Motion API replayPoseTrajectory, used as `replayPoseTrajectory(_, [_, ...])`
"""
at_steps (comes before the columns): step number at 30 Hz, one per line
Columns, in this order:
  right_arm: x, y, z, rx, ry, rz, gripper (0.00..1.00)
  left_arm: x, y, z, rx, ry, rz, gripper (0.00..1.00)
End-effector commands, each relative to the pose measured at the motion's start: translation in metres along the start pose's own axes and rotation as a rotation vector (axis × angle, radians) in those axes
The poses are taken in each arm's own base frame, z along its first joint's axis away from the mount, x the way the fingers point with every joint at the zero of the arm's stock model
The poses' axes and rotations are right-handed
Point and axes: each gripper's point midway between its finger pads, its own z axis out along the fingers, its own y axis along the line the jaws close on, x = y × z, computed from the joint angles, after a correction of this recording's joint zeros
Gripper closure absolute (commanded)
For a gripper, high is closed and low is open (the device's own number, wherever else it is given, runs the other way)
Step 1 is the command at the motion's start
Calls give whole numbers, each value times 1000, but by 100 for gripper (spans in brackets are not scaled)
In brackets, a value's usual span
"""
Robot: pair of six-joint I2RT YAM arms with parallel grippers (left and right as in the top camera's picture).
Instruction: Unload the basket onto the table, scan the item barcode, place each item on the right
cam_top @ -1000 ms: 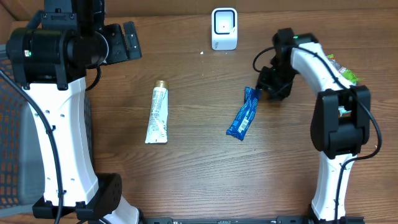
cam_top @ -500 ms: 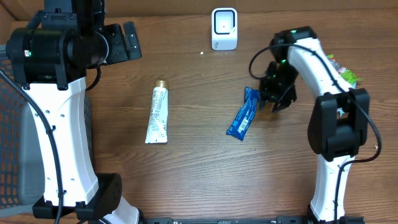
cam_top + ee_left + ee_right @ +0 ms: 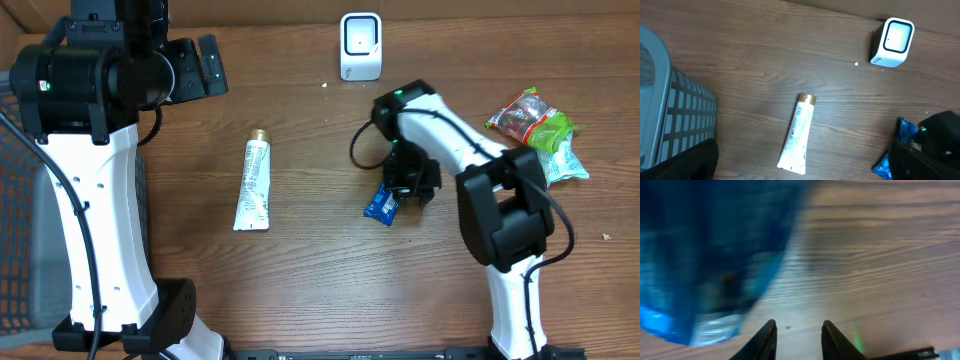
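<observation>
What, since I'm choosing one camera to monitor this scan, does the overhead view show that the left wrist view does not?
Only overhead: the green-and-red snack packets at the table's far right, and the left arm itself. Only the left wrist: the grey basket with its slotted wall in plain sight; overhead, the left arm hides most of it. Both: the white tube, the white scanner, and the right gripper down over the blue packet on the wooden table.
</observation>
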Motion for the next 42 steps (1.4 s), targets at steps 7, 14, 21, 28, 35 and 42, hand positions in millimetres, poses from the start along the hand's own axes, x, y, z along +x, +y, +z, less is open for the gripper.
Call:
replayPoseTrajectory(7, [10,54,-14,-72,-106,-43,68,-1,1,0,-8,-5,-13,0])
replayPoseTrajectory(14, [-36,94,-31,-209,-323,-125,68,-1,1,0,-8,-5,-13,0])
replayPoseTrajectory(21, [-58,83,-86,-262,-426,-186,64,-1,1,0,-8,-5,-13,0])
replayPoseTrajectory(28, [-76,5,-134,-277,-445,-91,25,-1,1,0,-8,-5,-13,0])
replayPoseTrajectory(35, [-93,-33,-99,-490,-329,-141,14,-1,1,0,-8,-5,-13,0])
replayPoseTrajectory(42, [-98,-27,-65,-628,-291,-171,14,-1,1,0,-8,-5,-13,0])
